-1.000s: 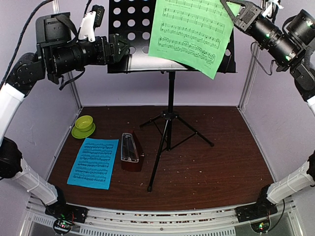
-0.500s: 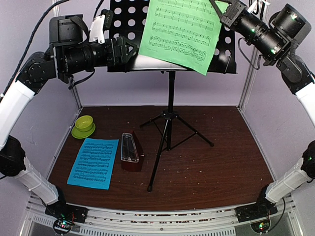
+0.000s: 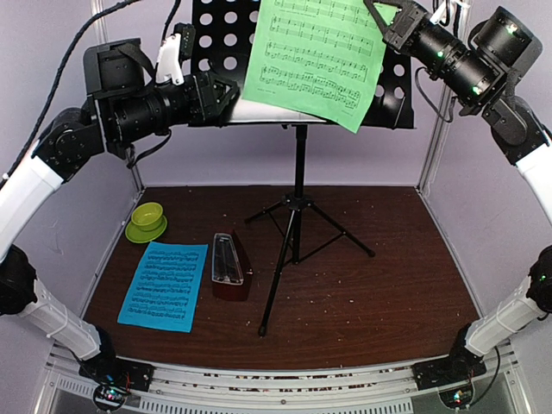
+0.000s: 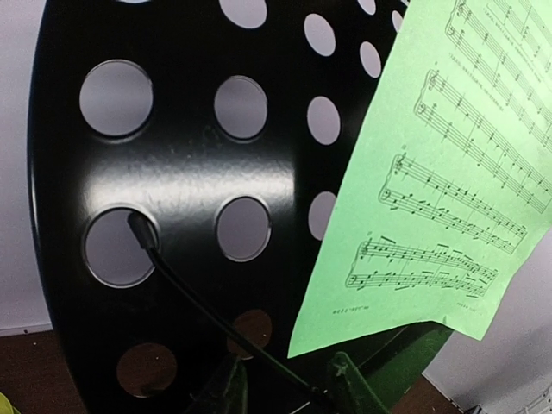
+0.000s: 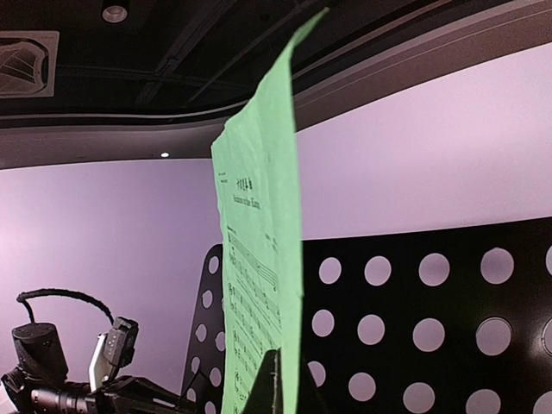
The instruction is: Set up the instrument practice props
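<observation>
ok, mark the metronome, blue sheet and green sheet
metronome [image 3: 228, 261]: top view, clear front cover.
blue sheet [image 3: 164, 286]: top view, middle of the page.
green sheet [image 3: 310, 52]: top view, middle of the page.

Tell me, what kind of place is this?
Likely a robotics lab's test booth, not a music room: robot arms bolted to a small walled table, with a music stand and metronome set out as props.

At twelve o'clock I am looking at the green sheet [image 3: 315, 52], which is carrying black staves of notes. Behind it the music stand [image 4: 181, 172] is showing glossy black, punched with rows of round holes. At eight o'clock the blue sheet [image 3: 164, 285] is bearing dark printed staves. At seven the metronome [image 3: 231, 267] is showing reddish-brown under a clear cover. At nine the bowl [image 3: 147, 222] is glowing lime-green on the dark brown table [image 3: 388, 285].
</observation>
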Robot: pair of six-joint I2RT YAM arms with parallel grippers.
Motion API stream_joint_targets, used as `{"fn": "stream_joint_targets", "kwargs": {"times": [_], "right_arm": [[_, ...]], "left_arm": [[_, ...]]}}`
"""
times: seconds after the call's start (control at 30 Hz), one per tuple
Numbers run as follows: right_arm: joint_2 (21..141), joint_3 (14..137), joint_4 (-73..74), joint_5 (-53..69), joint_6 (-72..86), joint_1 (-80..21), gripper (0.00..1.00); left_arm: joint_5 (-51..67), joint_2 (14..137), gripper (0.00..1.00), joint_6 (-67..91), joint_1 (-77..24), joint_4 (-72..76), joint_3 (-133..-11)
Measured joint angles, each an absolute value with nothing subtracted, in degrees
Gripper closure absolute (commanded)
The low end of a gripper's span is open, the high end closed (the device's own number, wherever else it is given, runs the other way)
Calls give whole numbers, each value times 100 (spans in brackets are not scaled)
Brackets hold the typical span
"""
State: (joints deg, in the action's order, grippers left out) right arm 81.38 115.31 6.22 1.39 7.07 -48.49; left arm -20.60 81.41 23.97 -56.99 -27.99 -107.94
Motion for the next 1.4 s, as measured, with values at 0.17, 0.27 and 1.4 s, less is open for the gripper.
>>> {"fn": "stream_joint_targets", "kwargs": {"times": [0.17, 0.27, 1.4], "right_arm": [[8143, 11531, 622, 139, 644, -4849, 100], [8160, 11531, 620, 139, 620, -4849, 100], [8545, 11675, 709, -21, 576, -4834, 100]], "left_arm": [[-2014, 8117, 81, 2440, -5699, -2674, -10709], [-2021, 8053, 88, 2480, -5699, -2576, -10606], [-2060, 7061, 92, 2370, -5706, -1363, -8947]]}}
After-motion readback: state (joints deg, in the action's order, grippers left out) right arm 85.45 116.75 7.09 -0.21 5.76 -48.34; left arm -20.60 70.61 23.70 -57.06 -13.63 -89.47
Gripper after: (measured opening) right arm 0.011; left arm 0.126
